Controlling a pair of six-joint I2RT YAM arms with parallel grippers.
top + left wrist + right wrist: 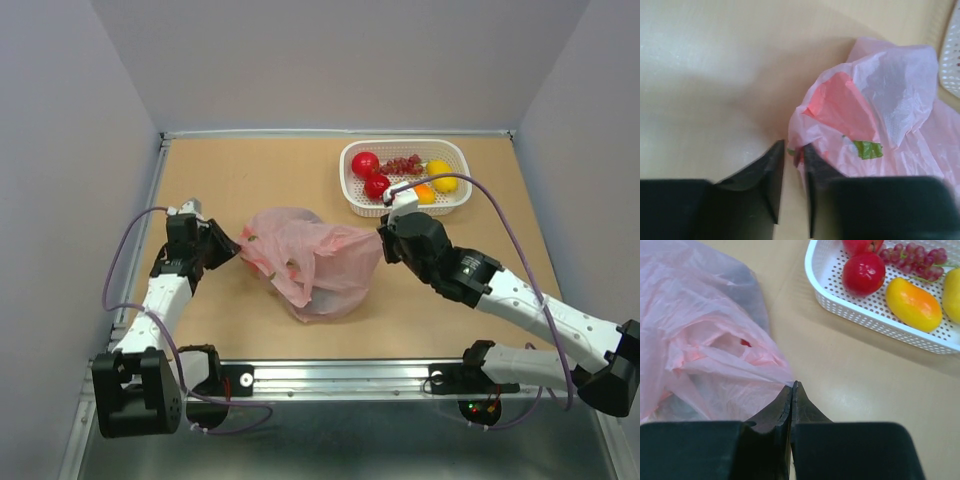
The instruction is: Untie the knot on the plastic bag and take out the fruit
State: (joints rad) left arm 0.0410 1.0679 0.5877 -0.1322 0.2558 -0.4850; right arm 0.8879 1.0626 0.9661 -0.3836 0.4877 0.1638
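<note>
Noting left gripper [233,247] opening by the plastic bag [310,262] at its left edge, right gripper [384,238] clenched on its right corner, bag crumpled on the table [240,170] between them, we see fruit [365,163] in the white basket [400,143]

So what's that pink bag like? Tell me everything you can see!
The plastic bag is thin, pink, see-through and very crinkly. It lies slumped in a loose heap on the tan table, apart from the white basket. The left gripper opens at its left edge and the right gripper pinches its right edge. A small green bit shows through the film.
</note>
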